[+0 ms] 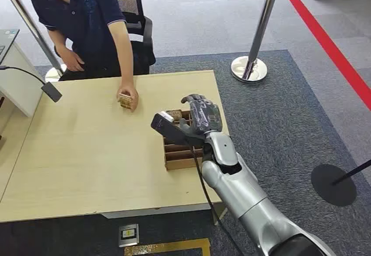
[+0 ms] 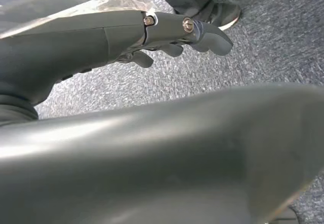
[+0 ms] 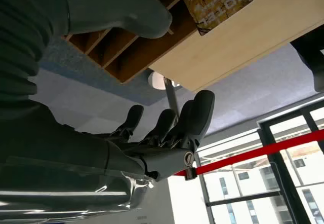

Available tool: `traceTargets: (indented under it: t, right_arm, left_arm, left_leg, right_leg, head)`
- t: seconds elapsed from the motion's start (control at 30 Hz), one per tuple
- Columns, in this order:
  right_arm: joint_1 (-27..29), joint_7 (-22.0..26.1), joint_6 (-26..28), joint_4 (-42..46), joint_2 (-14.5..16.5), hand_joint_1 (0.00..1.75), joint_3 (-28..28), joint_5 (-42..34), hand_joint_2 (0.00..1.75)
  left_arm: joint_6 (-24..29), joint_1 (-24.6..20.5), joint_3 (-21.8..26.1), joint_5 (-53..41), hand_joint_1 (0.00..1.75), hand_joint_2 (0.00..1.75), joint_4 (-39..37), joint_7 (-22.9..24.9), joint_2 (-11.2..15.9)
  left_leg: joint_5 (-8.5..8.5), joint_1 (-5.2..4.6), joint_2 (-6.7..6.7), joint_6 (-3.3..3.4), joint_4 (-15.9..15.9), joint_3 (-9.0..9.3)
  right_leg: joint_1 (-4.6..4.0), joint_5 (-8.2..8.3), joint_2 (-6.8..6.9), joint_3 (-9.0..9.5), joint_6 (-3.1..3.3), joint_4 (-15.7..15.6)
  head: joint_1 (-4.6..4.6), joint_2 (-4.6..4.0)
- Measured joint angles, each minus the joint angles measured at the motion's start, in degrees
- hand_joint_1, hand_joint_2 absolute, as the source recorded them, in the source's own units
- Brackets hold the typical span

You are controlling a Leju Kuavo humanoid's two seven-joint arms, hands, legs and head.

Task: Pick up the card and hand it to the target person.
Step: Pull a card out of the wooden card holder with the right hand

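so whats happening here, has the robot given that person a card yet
The robot's right hand hovers over the wooden slotted card holder near the table's right edge, fingers apart, holding nothing. A patterned card sits in the holder. The seated person's hand rests on the table holding a small gold-brown item, possibly a card, though I cannot tell how it got there. The left hand hangs by the carpet, holding nothing.

Bare tabletop (image 1: 96,152) between wooden rack (image 1: 181,152) and person's hand (image 1: 128,98)
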State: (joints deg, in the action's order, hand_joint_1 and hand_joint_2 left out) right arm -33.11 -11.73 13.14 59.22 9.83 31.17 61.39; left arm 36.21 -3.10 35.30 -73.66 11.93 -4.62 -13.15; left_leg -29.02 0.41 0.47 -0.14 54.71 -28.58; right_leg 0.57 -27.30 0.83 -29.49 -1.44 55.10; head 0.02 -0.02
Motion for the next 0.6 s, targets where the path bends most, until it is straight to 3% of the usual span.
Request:
traceTargets:
  t: [0.6]
  right_arm:
    - [-0.6,-0.7,-0.7,-5.0,2.3,0.72,1.4,2.2,1.75]
  left_arm:
    - [0.5,0.0,0.0,0.3,0.00,0.00,0.0,0.0,-0.2]
  left_leg:
    - [0.00,0.00,0.00,0.00,0.0,0.00]
  right_leg:
    - [0.00,0.00,0.00,-0.01,0.00,0.0]
  head:
    - [0.00,0.00]
